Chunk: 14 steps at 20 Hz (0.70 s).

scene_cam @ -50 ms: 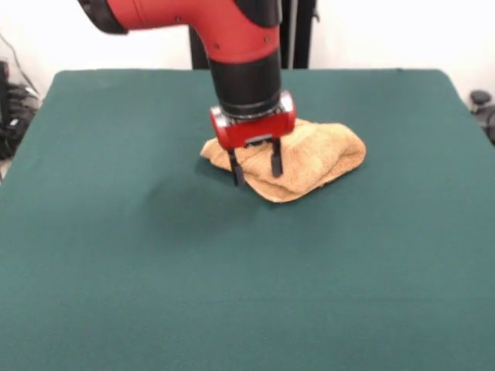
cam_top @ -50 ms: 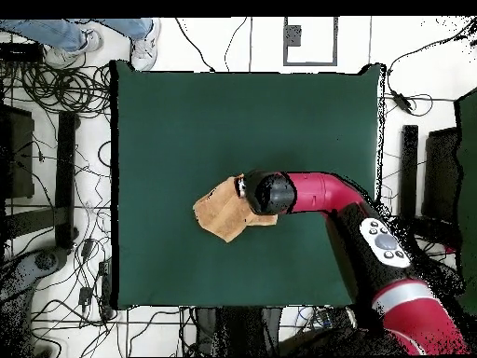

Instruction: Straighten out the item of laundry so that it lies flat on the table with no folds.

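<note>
The item of laundry (scene_cam @ -50 ms: 317, 154) is a tan-orange towel, bunched into a rumpled heap near the middle of the green table (scene_cam @ -50 ms: 116, 255). My gripper (scene_cam @ -50 ms: 255, 165) hangs over the heap's left end in the front view. It is open, and its two black fingers (scene_cam @ -50 ms: 234, 167) point down, straddling the towel's front-left edge just above the cloth. In the overhead view the towel (cam_top @ -50 ms: 219, 214) shows as a folded lump. The arm's wrist (cam_top @ -50 ms: 271, 193) covers the towel's right part and hides the fingers.
Green cloth (cam_top @ -50 ms: 186, 112) spreads wide on all sides of the towel. In the overhead view a person's legs and shoes (cam_top @ -50 ms: 142, 51) stand beyond the table's top-left corner, and cables and stands lie on the floor around the table.
</note>
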Each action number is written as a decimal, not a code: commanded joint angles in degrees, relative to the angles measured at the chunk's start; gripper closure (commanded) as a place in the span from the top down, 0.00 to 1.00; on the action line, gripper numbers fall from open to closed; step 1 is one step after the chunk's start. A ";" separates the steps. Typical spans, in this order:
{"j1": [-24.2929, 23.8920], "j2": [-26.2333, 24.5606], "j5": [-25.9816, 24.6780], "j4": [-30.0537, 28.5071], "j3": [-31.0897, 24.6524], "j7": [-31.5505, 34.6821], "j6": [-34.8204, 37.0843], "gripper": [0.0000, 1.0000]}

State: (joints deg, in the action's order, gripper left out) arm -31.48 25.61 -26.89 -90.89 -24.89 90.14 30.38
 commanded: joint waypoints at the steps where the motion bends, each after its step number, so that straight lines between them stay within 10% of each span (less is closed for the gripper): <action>1: 1.56 -6.83 1.13 5.65 -9.54 -9.83 6.73 1.00; 14: 0.75 -11.90 6.00 8.42 -12.75 -7.27 12.74 1.00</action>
State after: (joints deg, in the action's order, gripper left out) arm -31.64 18.79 -24.71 -85.26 -30.39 90.14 34.73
